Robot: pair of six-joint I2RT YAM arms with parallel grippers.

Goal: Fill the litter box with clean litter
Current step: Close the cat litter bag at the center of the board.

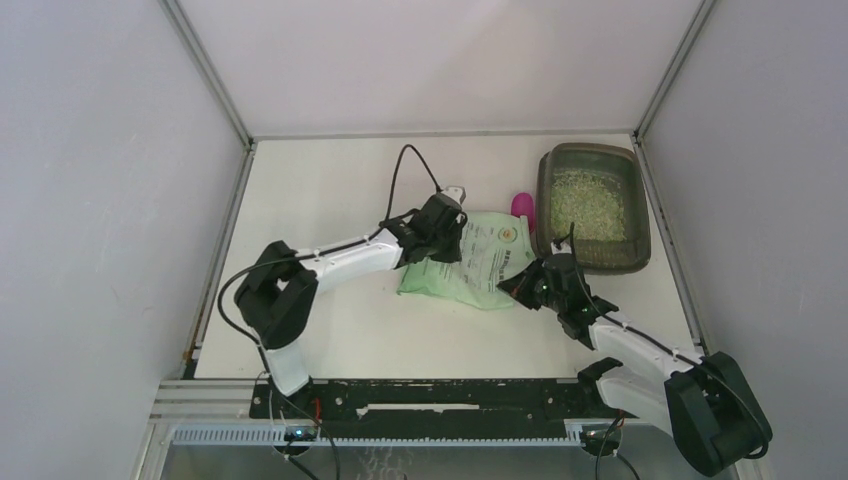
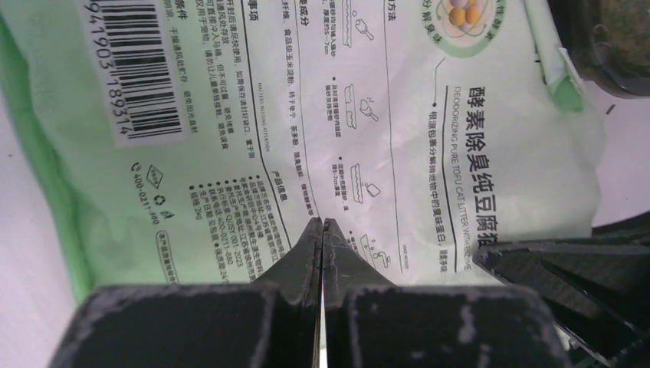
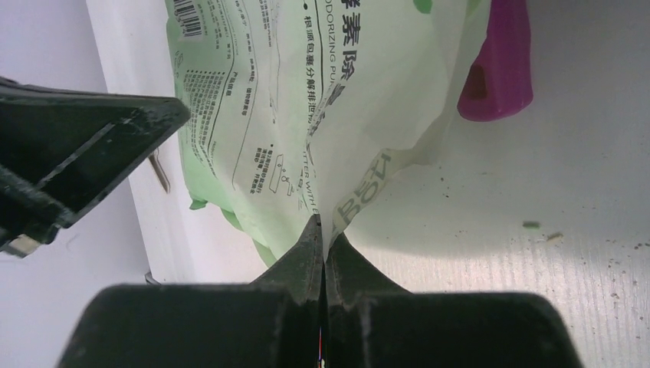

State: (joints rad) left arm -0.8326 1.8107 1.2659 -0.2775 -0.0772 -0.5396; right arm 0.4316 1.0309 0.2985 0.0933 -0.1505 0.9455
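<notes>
Litter box lies at two o'clock from the bag, some litter inside. My right claw pinches its corner; left claw closed, hold unconfirmed. I should lift evenly, mouth boxward.

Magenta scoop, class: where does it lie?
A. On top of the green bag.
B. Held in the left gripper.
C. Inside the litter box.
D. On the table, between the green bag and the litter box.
D: the magenta scoop lies on the table, in the gap between the green bag and the litter box.
</notes>
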